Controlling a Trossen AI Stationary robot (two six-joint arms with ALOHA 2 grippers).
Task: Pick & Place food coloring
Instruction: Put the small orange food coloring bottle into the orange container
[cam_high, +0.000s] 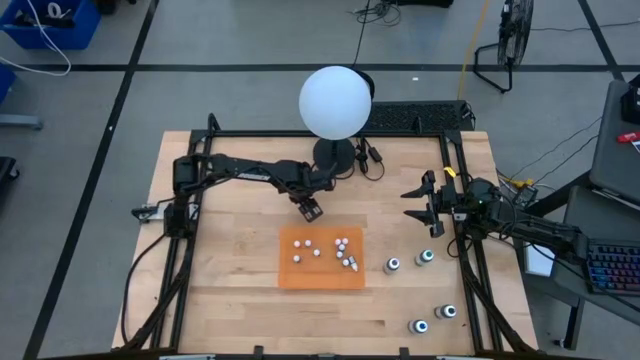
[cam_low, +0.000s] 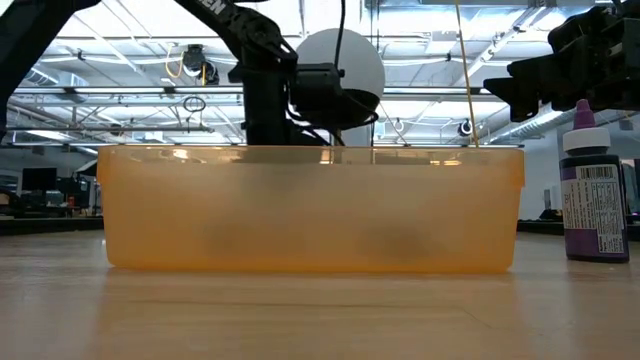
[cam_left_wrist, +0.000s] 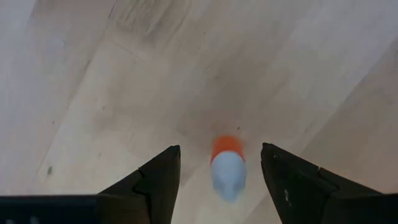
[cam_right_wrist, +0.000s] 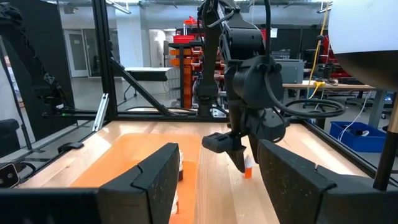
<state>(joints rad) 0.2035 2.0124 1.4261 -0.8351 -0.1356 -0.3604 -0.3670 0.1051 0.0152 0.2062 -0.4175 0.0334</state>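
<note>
A tiny food coloring bottle (cam_left_wrist: 228, 168), orange with a whitish top, stands on the bare wood just beyond the far edge of the orange tray (cam_high: 320, 275). My left gripper (cam_left_wrist: 220, 149) hangs over it, pointing down and open, one finger on either side and apart from it. From the high view my left gripper (cam_high: 310, 208) hides the bottle; the right wrist view shows the bottle (cam_right_wrist: 248, 168) under it. Several tiny whitish bottles (cam_high: 318, 247) lie in the tray. My right gripper (cam_high: 425, 205) waits open at the right, above the table.
Several dark bottles with white-ringed tops (cam_high: 393, 265) stand on the table to the right of the tray; one purple bottle (cam_low: 593, 190) shows in the low view. A white globe lamp (cam_high: 335, 100) stands at the far middle, close behind my left gripper.
</note>
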